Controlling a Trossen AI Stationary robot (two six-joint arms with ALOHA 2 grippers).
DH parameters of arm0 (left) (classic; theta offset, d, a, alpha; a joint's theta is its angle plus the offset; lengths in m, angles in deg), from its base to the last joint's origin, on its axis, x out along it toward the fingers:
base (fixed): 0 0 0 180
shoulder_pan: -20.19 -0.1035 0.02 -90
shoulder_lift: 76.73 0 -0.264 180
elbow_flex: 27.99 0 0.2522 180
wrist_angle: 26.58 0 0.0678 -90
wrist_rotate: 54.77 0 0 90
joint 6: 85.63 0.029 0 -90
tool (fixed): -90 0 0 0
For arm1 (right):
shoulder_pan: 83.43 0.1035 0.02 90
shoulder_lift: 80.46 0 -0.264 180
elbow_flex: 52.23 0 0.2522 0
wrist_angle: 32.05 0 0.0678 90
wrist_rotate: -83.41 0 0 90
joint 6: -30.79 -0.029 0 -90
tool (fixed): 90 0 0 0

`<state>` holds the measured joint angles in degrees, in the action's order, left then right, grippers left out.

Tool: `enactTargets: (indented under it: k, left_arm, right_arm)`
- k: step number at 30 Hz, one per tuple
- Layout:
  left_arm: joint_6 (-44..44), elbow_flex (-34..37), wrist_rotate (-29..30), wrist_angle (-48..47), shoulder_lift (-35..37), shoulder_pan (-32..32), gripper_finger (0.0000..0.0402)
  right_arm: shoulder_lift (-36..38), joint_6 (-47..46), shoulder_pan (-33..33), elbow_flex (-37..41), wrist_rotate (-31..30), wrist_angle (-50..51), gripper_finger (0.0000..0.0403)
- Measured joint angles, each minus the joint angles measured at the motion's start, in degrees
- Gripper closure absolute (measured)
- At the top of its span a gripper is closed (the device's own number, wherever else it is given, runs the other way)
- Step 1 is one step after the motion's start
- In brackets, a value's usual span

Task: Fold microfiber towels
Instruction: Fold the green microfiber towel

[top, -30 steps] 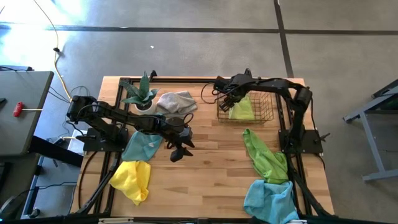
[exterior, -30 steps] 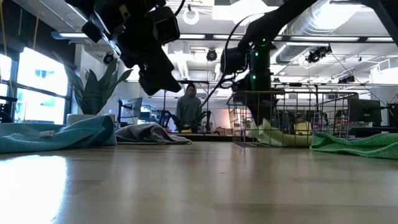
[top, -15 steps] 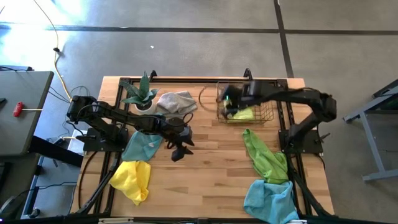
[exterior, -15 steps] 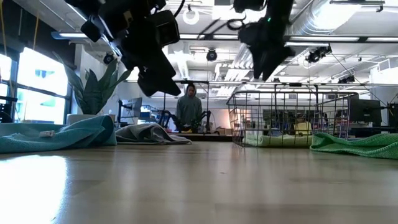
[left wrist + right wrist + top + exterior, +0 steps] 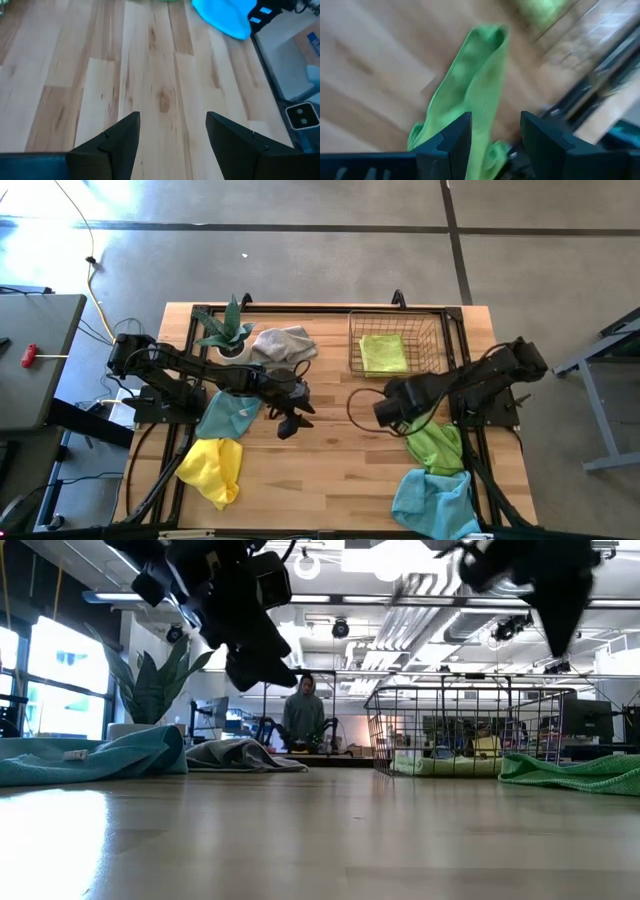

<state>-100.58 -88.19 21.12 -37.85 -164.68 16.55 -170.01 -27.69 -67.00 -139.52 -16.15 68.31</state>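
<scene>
A folded lime green towel (image 5: 383, 352) lies flat in the wire basket (image 5: 436, 340) at the far right. A second lime green towel (image 5: 432, 442) (image 5: 470, 90) lies crumpled on the table's right side. My right gripper (image 5: 390, 412) (image 5: 492, 137) hovers open above its far end and touches nothing. A light blue towel (image 5: 432, 502) lies at the near right. Another blue towel (image 5: 228, 416), a yellow one (image 5: 212, 468) and a grey one (image 5: 283, 343) lie on the left. My left gripper (image 5: 290, 420) (image 5: 172, 135) hangs open over bare wood at mid table.
A potted plant (image 5: 228, 330) stands at the far left beside the grey towel. Bare wood (image 5: 330, 460) lies between the two arms toward the near edge. In the low view a person (image 5: 303, 712) stands in the room far behind the table.
My right gripper has come up out of the wire basket and swung toward the table's near edge. It now hangs over the crumpled lime green towel. The folded green towel has settled flat in the basket.
</scene>
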Motion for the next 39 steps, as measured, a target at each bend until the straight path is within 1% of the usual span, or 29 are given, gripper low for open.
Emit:
enactTargets:
  k: [3, 5, 8, 12, 16, 19, 22, 27, 29, 31, 33, 36, 37, 39]
  left_arm:
    - [-1.07, -0.02, 0.20, 1.80, 0.00, 0.65, 0.0183]
    - [-1.37, -0.02, 0.20, 2.32, 0.00, 1.26, 0.0183]
    - [-1.39, -0.02, 0.20, 2.39, 0.00, 2.01, 0.0183]
    - [-1.59, -0.02, 0.21, 2.38, 0.00, 2.65, 0.0183]
    - [-2.63, -0.02, 0.95, 2.36, 0.00, 2.65, 0.0183]
    - [-2.90, -0.02, 1.94, 2.37, 0.00, 2.52, 0.0183]
    - [-2.89, -0.02, 3.32, 2.33, 0.00, 2.52, 0.0183]
    - [-2.88, -0.02, 4.54, 2.36, 0.00, 2.52, 0.0183]
    - [-2.88, -0.02, 4.52, 2.36, 0.00, 2.52, 0.0183]
    - [-2.88, -0.02, 4.52, 2.36, 0.00, 2.52, 0.0183]
    - [-2.67, -0.02, 4.52, 2.36, 0.00, 2.52, 0.0183]
    - [-1.89, -0.02, 4.52, 2.33, 0.00, 2.52, 0.0183]
    - [-1.02, -0.02, 4.52, 2.34, 0.00, 2.52, 0.0183]
    - [1.33, -0.02, 4.51, 2.31, 0.00, 2.53, 0.0183]
  right_arm:
    - [1.84, 2.30, -0.59, 8.90, 6.91, -9.03, 0.0242]
    - [2.70, 4.03, -1.61, 14.35, 9.73, -14.30, 0.0242]
    - [3.41, 5.74, -3.59, 20.38, 9.72, -19.64, 0.0242]
    - [3.46, 9.32, -6.93, 25.90, 10.37, -24.42, 0.0242]
    - [3.46, 13.27, -9.31, 28.99, 14.70, -30.54, 0.0242]
    - [3.48, 15.84, -9.87, 30.07, 16.53, -33.05, 0.0242]
    - [3.48, 16.95, -10.08, 30.22, 16.73, -32.71, 0.0242]
    - [3.48, 17.51, -10.08, 30.22, 15.38, -32.84, 0.0246]
    - [3.48, 17.45, -10.08, 30.22, 15.06, -32.87, 0.0257]
    - [3.48, 17.42, -10.06, 30.22, 14.33, -32.88, 0.0279]
    - [3.48, 17.42, -10.06, 30.22, 14.08, -32.82, 0.0313]
    - [3.48, 17.67, -10.04, 30.22, 14.11, -32.73, 0.0377]
    - [3.48, 18.00, -10.04, 30.22, 14.24, -32.73, 0.0389]
    - [3.48, 18.00, -10.00, 30.22, 14.34, -32.72, 0.0391]
